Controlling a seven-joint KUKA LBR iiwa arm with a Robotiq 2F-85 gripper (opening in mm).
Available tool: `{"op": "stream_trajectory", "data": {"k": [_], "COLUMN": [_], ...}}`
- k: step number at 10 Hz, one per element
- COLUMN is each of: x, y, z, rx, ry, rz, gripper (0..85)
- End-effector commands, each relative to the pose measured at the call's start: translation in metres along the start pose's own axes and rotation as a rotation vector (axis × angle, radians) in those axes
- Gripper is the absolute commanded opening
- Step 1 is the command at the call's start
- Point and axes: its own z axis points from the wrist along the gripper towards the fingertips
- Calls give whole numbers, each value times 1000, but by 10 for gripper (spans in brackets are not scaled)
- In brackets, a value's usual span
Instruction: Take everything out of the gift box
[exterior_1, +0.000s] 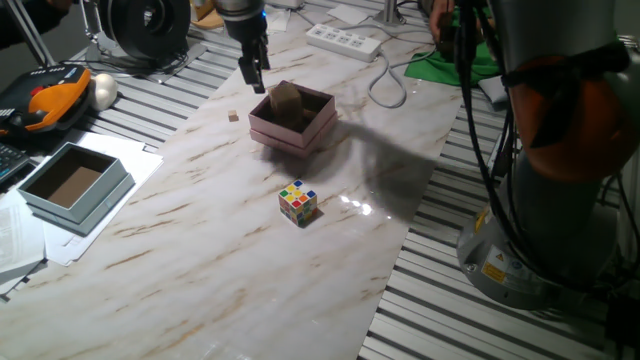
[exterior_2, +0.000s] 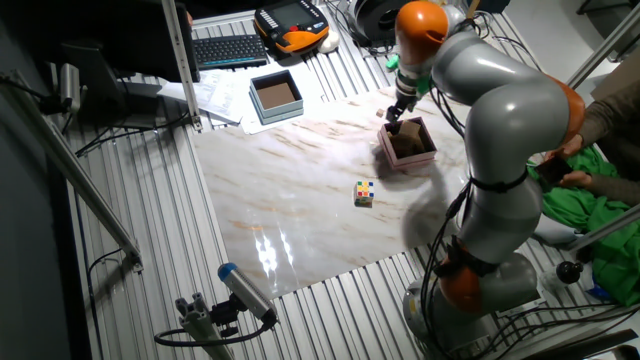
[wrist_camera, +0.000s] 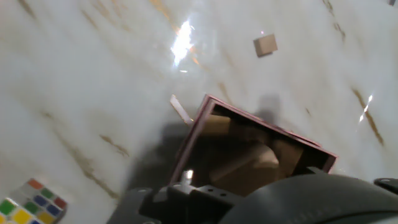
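Two light-brown wooden cubes (exterior_1: 287, 100) sit inside the pink gift box (exterior_1: 292, 117) toward the far end of the marble bench (exterior_1: 200, 240) — one standing taller than the low walls. One tiny wooden cube (exterior_1: 233, 117) lies on the bench just left of the box. Above the box's far-left corner hangs the claw (exterior_1: 255, 75), fingers pointing down, holding nothing visible — whether fully closed, I cannot tell.

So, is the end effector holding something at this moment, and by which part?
Nothing appears to be held. The end effector hangs above the gift box's back corner, a wooden cube lying inside; whether its fingers are open cannot be told.
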Motion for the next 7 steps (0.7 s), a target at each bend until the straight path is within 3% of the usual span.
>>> {"op": "stream_trajectory", "data": {"k": [1, 7], "x": [3, 16], "y": [-3, -6], "z": [5, 30], "rx": [-3, -14], "ry": [3, -2], "rz": [0, -4], "gripper": [850, 850]}}
